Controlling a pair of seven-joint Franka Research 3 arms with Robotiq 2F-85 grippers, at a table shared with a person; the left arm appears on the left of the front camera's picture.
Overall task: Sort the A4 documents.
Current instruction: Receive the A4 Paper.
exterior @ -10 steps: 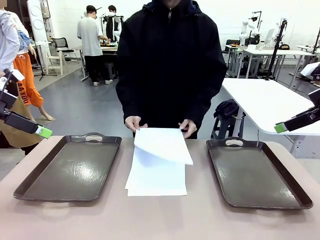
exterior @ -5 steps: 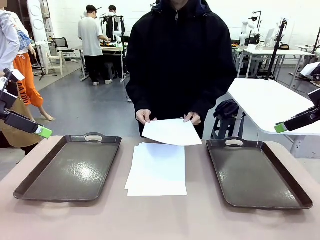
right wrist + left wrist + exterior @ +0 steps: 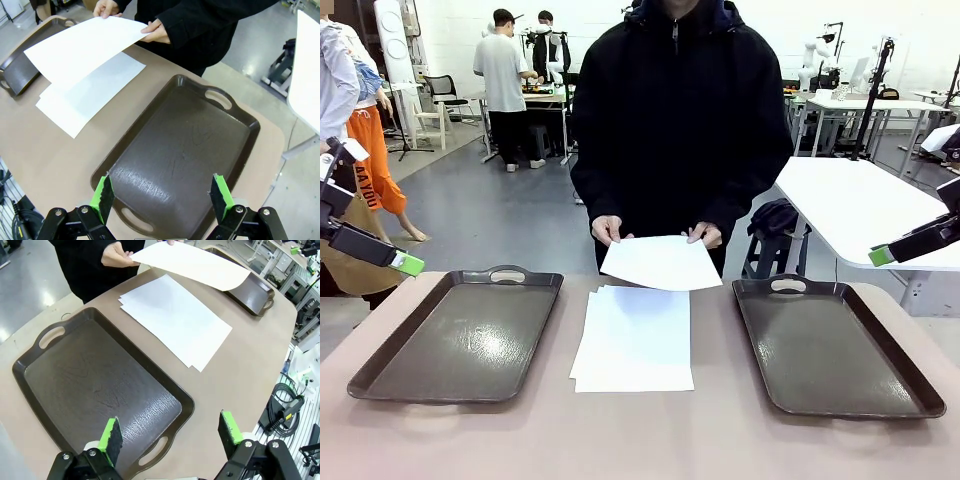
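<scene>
Both hands, left hand (image 3: pixel 170 431) and right hand (image 3: pixel 161 196), hang wide and empty either side of the A4 documents (image 3: pixel 635 345) on the desk (image 3: pixel 640 435); the sheet (image 3: pixel 661 263) held out above that stack is best pinched lightly at its near edge.

This is a robotics lab or research workshop: a wide, open hall with white walls and a polished grey floor (image 3: pixel 490 220). Beyond the tan surface (image 3: pixel 640 440), to its far right, stand white work tables (image 3: pixel 850 205) with black equipment stands (image 3: pixel 873 95) among them. Beyond its far left, two people (image 3: pixel 500 75) work at a bench near an office chair (image 3: pixel 442 92). Loose cables (image 3: pixel 287 407) lie just off the surface's edge.
</scene>
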